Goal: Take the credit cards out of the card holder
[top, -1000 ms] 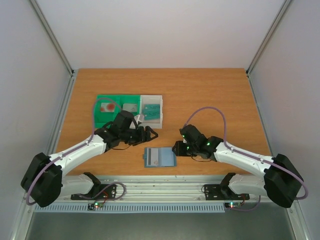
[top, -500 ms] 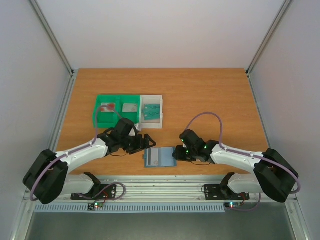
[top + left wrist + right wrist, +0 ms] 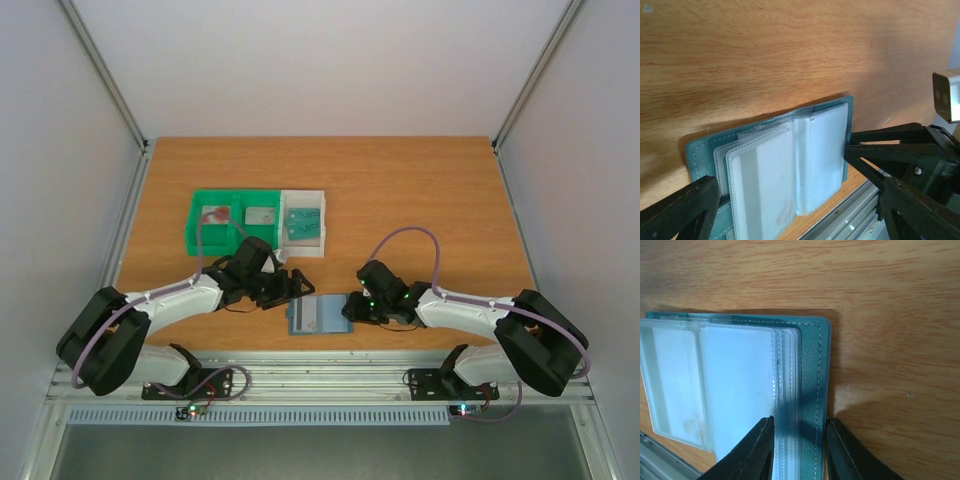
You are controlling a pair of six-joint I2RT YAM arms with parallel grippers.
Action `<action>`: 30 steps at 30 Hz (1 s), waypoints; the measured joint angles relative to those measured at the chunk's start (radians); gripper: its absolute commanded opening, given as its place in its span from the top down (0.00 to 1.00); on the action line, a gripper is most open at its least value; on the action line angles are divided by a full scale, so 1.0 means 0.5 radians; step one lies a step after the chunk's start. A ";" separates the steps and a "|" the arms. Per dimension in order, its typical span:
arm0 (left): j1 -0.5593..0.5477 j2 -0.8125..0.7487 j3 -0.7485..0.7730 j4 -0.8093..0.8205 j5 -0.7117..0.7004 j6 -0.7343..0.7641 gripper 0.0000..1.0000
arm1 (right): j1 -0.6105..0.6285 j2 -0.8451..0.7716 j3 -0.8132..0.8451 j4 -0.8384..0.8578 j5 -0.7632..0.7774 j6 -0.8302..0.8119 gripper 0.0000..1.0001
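Note:
The card holder [image 3: 318,315] lies open near the table's front edge, a blue-grey cover with pale clear sleeves [image 3: 790,170] fanned on top. Whether any sleeve has a card in it I cannot tell. My left gripper [image 3: 294,285] hovers over the holder's far left corner, its jaws wide open and empty [image 3: 797,210]. My right gripper [image 3: 800,452] stands at the holder's right edge [image 3: 817,370], its jaws a narrow gap apart across the cover's stitched rim and the sleeve edges. Credit cards lie in the trays: a pale one with a red mark [image 3: 212,214], a pale one [image 3: 260,214] and a teal one [image 3: 303,222].
A green tray [image 3: 200,238] and a white tray [image 3: 322,240] stand side by side at the back left. The metal rail [image 3: 330,375] of the table's front edge runs just below the holder.
My left gripper came down towards the holder and opened wider. My right gripper came down onto the holder's right edge and its jaws narrowed.

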 measured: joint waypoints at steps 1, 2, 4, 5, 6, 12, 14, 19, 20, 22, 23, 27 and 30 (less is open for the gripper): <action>0.000 0.005 0.000 0.001 -0.001 0.000 0.11 | 0.000 0.002 0.000 0.006 -0.001 0.002 0.69; 0.000 0.012 0.000 0.002 -0.002 0.001 0.12 | 0.000 0.005 0.000 0.011 -0.001 0.004 0.69; 0.000 0.025 0.000 0.006 0.001 0.003 0.12 | 0.000 0.013 0.000 0.026 -0.002 0.006 0.70; 0.000 0.032 0.000 0.014 0.003 0.005 0.12 | 0.000 0.016 0.000 0.031 -0.002 0.007 0.70; 0.000 0.037 0.000 0.025 0.008 0.005 0.12 | 0.000 0.016 0.000 0.032 -0.002 0.008 0.70; 0.000 0.075 0.000 0.087 0.056 -0.003 0.12 | 0.000 0.017 0.000 0.032 -0.002 0.010 0.70; 0.000 0.085 0.000 0.095 0.066 -0.009 0.12 | 0.000 0.017 0.000 0.031 -0.001 0.014 0.70; 0.000 0.087 0.000 0.107 0.085 -0.010 0.12 | 0.000 0.017 0.000 0.031 0.000 0.020 0.70; 0.000 0.087 -0.002 0.116 0.092 -0.014 0.12 | 0.000 0.017 0.000 0.032 0.000 0.021 0.70; 0.000 0.087 -0.013 0.163 0.114 -0.026 0.12 | 0.000 0.017 0.000 0.032 0.000 0.022 0.70; 0.000 0.087 -0.021 0.191 0.126 -0.040 0.12 | 0.000 0.017 0.000 0.032 0.000 0.023 0.70; 0.000 0.086 -0.043 0.255 0.157 -0.084 0.12 | 0.000 0.017 0.000 0.031 0.001 0.024 0.70; 0.000 0.074 -0.044 0.245 0.146 -0.084 0.12 | 0.000 0.017 0.000 0.031 0.002 0.028 0.70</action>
